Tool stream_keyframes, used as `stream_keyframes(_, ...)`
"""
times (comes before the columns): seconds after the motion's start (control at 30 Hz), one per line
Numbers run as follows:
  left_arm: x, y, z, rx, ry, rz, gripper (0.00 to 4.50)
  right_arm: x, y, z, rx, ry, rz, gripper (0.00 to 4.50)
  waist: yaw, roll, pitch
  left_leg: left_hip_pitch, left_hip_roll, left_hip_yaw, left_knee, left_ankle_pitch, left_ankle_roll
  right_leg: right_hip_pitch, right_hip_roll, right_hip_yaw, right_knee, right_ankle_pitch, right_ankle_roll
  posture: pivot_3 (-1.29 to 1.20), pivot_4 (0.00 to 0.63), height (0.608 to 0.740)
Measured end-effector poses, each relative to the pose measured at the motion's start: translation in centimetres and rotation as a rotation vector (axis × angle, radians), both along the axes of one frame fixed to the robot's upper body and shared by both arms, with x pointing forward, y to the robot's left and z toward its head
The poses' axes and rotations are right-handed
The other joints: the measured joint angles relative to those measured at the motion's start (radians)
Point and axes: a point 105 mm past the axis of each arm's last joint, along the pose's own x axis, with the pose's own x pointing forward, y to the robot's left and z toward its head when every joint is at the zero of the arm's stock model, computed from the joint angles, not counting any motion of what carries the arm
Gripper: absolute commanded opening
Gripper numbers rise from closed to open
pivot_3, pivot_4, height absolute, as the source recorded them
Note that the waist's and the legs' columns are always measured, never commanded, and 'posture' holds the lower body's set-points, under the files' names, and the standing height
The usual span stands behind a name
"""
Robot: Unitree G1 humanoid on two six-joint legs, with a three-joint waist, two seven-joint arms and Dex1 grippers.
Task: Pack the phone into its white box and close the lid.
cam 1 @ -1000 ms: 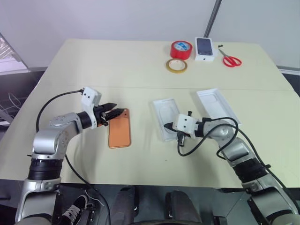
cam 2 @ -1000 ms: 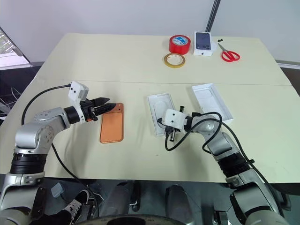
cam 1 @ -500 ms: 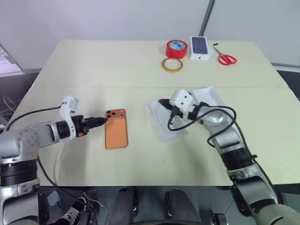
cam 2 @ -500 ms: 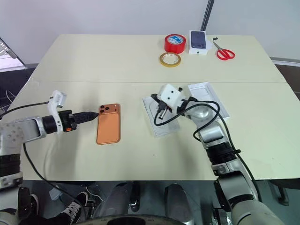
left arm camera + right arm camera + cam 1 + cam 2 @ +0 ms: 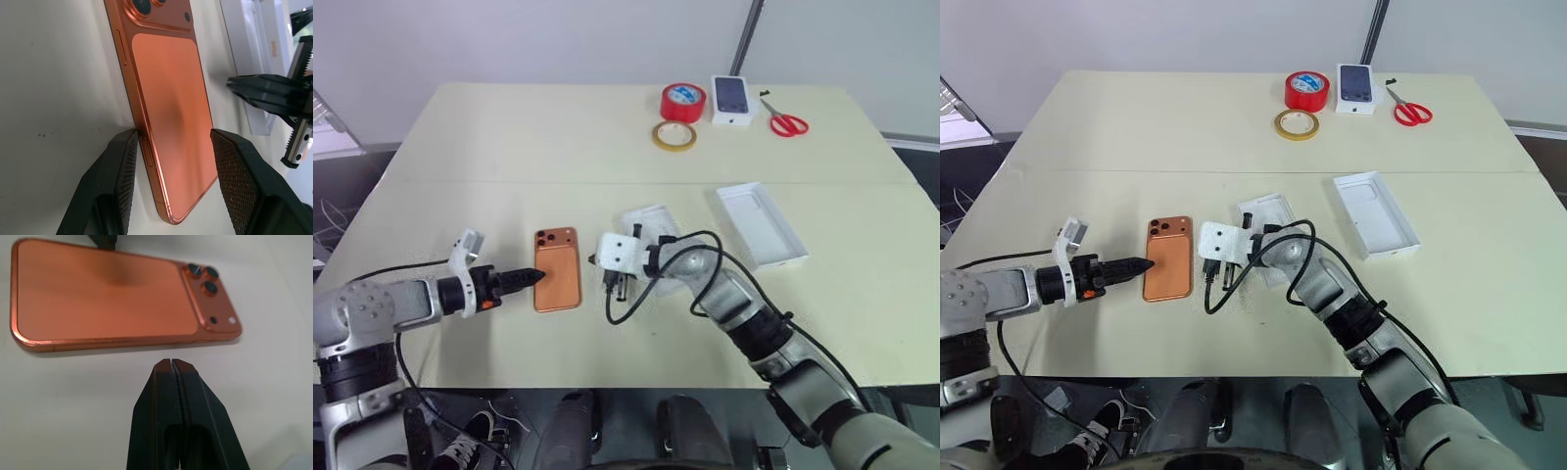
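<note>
Jaws low, flanking phone [image 5: 557,268]

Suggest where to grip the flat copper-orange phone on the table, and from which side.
Grip the flat copper-orange phone across its two long edges, near mid-length, coming from its left. It lies face down and flat on the cream table, so only the thin sides offer purchase. The left hand is open there, one finger at the near long edge. The camera bump end looks less even.

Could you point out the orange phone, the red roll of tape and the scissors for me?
phone [image 5: 557,276]: left eye view, middle of its copper back.
red tape roll [image 5: 684,102]: left eye view, its top face.
scissors [image 5: 791,124]: left eye view, the red handles.
</note>
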Motion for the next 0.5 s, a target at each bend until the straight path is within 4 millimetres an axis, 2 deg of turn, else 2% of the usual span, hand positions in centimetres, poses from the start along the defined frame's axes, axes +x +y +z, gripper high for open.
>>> stream_keyframes(0.2,0.2,-0.5,-0.4,-0.042,0.008,0.030,2.50,0.1,0.3,-1.2,-0.046,0.014,0.005,0.02,0.005,0.000,-0.001,0.001,-0.002,-0.001,0.000,-0.001,0.001,-0.002,-0.001,0.000,0.000,0.000,0.000,0.00,0.150,0.728)
stream_keyframes(0.5,1.1,-1.9,-0.6,-0.028,0.001,0.029,2.50,0.5,0.5,-1.2,-0.072,-0.009,0.000,0.02,0.006,0.001,-0.003,0.004,-0.002,-0.002,0.000,-0.002,-0.001,0.002,-0.001,-0.001,0.000,0.000,0.000,0.00,0.150,0.728)
